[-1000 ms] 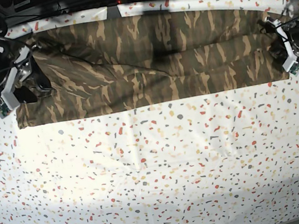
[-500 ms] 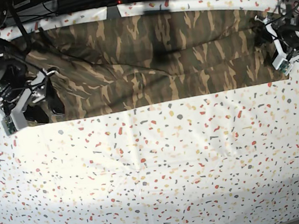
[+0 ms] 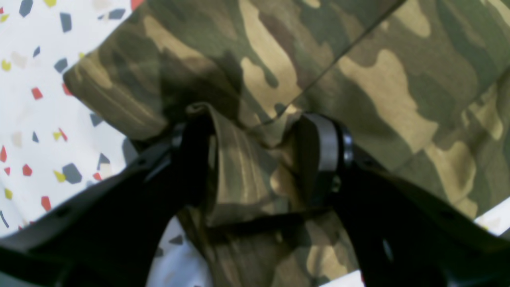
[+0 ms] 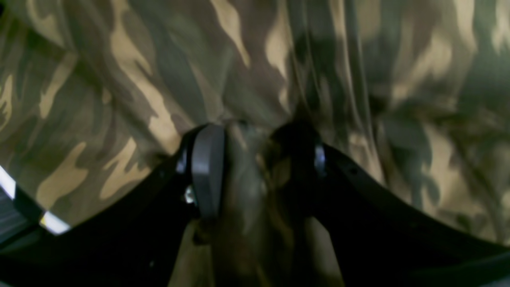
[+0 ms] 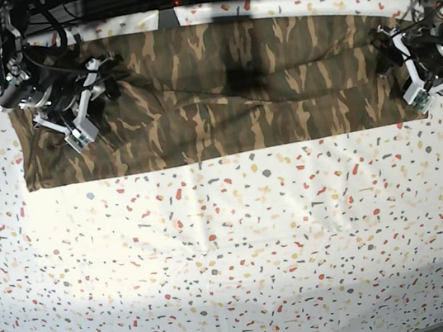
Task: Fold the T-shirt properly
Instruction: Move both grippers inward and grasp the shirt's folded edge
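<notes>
The T-shirt [image 5: 219, 91] lies along the far edge of the bench [image 5: 242, 246], stretched into a long band running side to side, its near edge fairly straight and several diagonal creases crossing the middle. The bench carries a white cover speckled with red, grey and yellow flecks. Right pincer [image 5: 81, 91], on the base view's left, sits over the shirt's end on that side, inward of the outer edge. Right wrist view: the right pincer [image 4: 255, 159] is part open around a bunched ridge of camouflage cloth, fabric pulled into vertical folds between the two fingers [image 4: 207, 167]; picture dim and somewhat blurred, so the edge of the cloth cannot be made out. Left pincer [image 5: 410, 75], on the base view's right, sits at the shirt's opposite end, close to the bench edge. Left wrist view: the left pincer [image 3: 259, 159] is part open around a gathered fold of the T-shirt [image 3: 378, 87], cloth rucked up between the fingers [image 3: 324, 147]; a straight layer edge runs diagonally above the pincer, and speckled cover [image 3: 36, 99] shows beside the cloth's corner.
</notes>
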